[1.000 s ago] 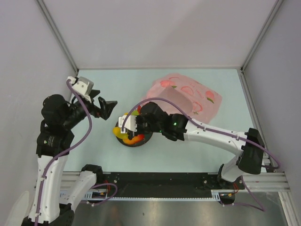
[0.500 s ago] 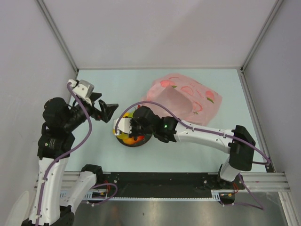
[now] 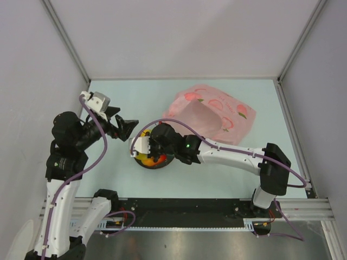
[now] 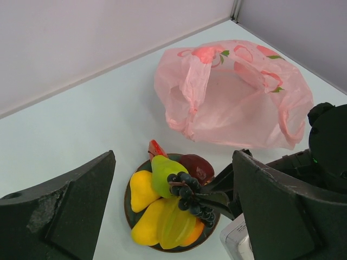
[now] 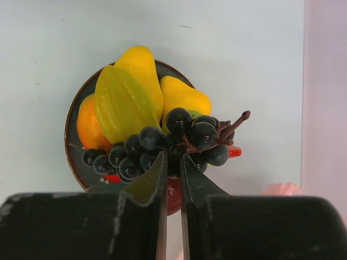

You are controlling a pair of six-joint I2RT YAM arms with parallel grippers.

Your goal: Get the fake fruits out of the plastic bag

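**Desk:** What's the right pincer doing?

**Me:** On my feed the right gripper [image 5: 172, 160] has its two fingers pressed almost together, with only a thin slit between them. The tips are buried in the dark purple plastic grape bunch [image 5: 162, 143]. I read that as a pinch on the bunch, which sits on top of the pile.

**Desk:** What's under it?

**Me:** The bunch lies across a ribbed yellow-green plastic fruit [image 5: 122, 105]. Beside that I see a glossy yellow mango shape [image 5: 142, 67], a second yellow piece [image 5: 184, 96] and an orange piece [image 5: 87, 127] at the rim. From the left wrist I also make out the green plastic pear [image 4: 161, 173], a dark red rounded piece [image 4: 196, 165] and the red tip of the watermelon slice [image 4: 157, 148]. All of them are heaped on the dark blue round plate [image 5: 73, 114].

**Desk:** And the bag?

**Me:** The thin pink translucent plastic bag [image 3: 217, 111] lies crumpled on the pale blue-green table [image 3: 217, 173], just beyond the plate toward the far right. Its mouth gapes toward the plate.

**Desk:** Left arm?

**Me:** I have the left gripper [image 4: 173, 155] spread wide and raised above the table to the left of the plate. Its fingers are aimed at the heap and touch none of it.
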